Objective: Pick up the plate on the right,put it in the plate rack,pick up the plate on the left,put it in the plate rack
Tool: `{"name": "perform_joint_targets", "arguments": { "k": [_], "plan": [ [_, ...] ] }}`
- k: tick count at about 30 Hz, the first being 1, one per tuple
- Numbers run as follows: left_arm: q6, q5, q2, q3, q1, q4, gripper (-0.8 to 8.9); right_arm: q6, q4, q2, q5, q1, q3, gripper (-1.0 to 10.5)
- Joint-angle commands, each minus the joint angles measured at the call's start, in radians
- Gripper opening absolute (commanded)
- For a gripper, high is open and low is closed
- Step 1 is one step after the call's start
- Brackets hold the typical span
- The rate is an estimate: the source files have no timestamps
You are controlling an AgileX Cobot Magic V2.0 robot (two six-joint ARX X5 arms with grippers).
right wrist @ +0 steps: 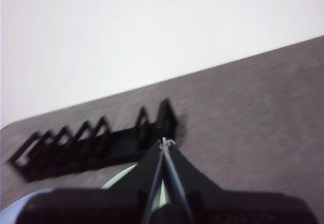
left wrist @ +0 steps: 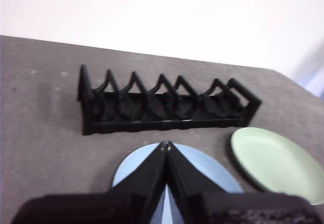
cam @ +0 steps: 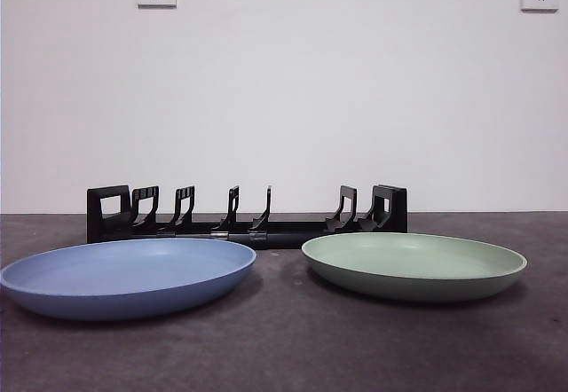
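End effectors [left wrist: 166, 145] shut; rack [cam: 247, 213] lengthwise left-right.

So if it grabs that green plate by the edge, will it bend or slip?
The green plate looks rigid and matte, so it probably won't flex. Its low, shallow rim gives little to pinch, so it may tilt or slip. It looks light.

The right tool [right wrist: 164, 144] is covering most of the green plate [right wrist: 119, 179], while the blue plate [right wrist: 20, 206] is running off at 8 o'clock.
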Motion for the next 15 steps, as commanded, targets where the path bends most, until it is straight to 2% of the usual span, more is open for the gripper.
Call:
{"name": "perform_joint_targets", "arguments": {
  "k": [1, 8, 15],
  "plan": [
    [-0.005, 0.043, 0.056, 0.096, 0.002, -0.047, -0.07, -0.033, -0.061, 0.075, -0.068, 0.000, 0.110, -0.1],
    [0.032, 0.159, 0.196, 0.315, 0.002, -0.217, -0.07, -0.189, -0.324, 0.280, -0.248, 0.000, 0.389, -0.1],
    [0.159, 0.197, 0.310, 0.531, 0.000, -0.465, -0.07, -0.356, -0.598, 0.441, -0.264, 0.000, 0.607, -0.1]
  ]
}}
